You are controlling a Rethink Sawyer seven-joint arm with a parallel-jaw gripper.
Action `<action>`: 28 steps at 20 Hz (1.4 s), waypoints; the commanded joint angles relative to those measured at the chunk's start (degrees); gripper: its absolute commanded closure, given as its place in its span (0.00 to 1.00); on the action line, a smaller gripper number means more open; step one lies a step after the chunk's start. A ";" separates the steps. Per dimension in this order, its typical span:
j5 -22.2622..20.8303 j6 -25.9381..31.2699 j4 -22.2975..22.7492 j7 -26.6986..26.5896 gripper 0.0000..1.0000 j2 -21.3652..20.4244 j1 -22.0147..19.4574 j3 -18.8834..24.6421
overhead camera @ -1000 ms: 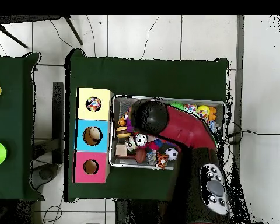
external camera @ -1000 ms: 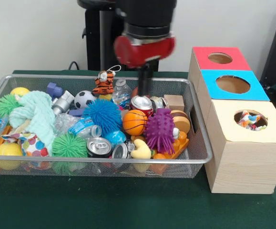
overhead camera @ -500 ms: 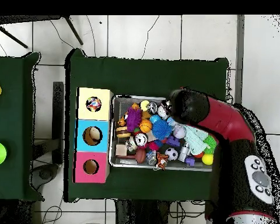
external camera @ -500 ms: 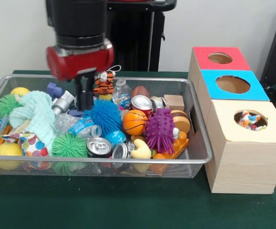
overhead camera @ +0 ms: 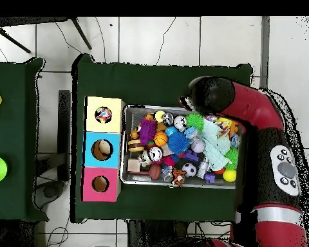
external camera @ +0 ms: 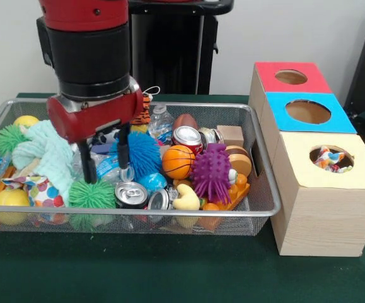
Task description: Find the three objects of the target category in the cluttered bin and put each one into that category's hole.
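The wire mesh bin (external camera: 169, 214) is full of toys. A white cloth with coloured dots (external camera: 42, 189) lies at its front left, partly under a mint fluffy cloth (external camera: 46, 151). My gripper (external camera: 104, 163) hangs open and empty just right of these, its black fingers (external camera: 84, 163) astride a crushed plastic bottle, above a green spiky ball (external camera: 92, 192). Another dotted cloth (external camera: 329, 158) sits inside the hole of the yellow-topped box (external camera: 359, 165); it also shows in the overhead view (overhead camera: 103, 115). In the overhead view the arm's head (overhead camera: 208, 96) hides the gripper.
Blue-topped box (external camera: 308, 112) and red-topped box (external camera: 290, 77) stand behind the yellow one, right of the bin. In the bin: blue spiky ball (external camera: 138, 151), purple spiky ball (external camera: 210, 172), basketball (external camera: 178, 161), cans (external camera: 130, 194), tiger toy.
The arm has swung from the bin's middle to its left part in the front view and come lower and nearer the front rim. The fingers have spread apart.
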 commanded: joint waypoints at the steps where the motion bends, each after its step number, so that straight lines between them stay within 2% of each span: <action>1: -4.46 13.62 -7.01 -11.92 0.00 3.19 -2.78 5.89; 3: -6.05 14.36 -4.08 -15.18 0.00 0.94 -5.19 6.07; 5: -7.28 15.21 -3.44 -13.99 0.00 -0.39 -6.23 4.59; 9: -10.20 16.79 -6.36 -10.98 0.00 0.25 -7.57 2.65; 13: -14.24 18.99 -11.46 -7.16 0.00 1.78 -7.34 0.02; 17: -13.63 17.41 -12.42 -4.53 0.00 2.26 -8.66 1.41; 23: -10.48 11.68 -8.74 2.00 0.00 3.16 -9.29 3.56; 28: -8.53 9.87 -8.26 5.54 0.00 4.67 -9.44 4.19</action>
